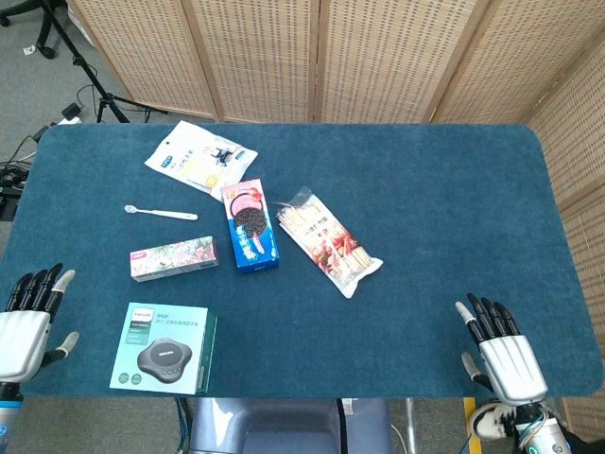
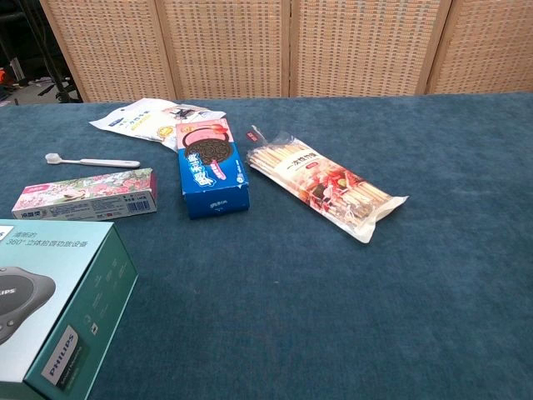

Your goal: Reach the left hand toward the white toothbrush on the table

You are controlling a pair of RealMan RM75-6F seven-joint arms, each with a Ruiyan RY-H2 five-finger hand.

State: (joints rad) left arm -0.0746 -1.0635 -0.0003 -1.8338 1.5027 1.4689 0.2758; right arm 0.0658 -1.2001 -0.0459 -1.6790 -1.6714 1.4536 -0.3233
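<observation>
Left hand (image 1: 28, 317) sits at the near-left edge of my desk (image 1: 425, 189), fingers spread and grasping nothing, well short of the white toothbrush (image 1: 159, 212). That toothbrush lies flat, bristle head to the left, just beyond the pink toothpaste box (image 1: 174, 258). Nearest me I see a teal Philips box (image 1: 163, 349). Further right come a white pouch (image 1: 199, 156), a blue cookie box (image 1: 251, 225), then a chopstick packet (image 1: 327, 241). My right hand (image 1: 501, 355) rests released, fingers apart, at the near-right edge.
</observation>
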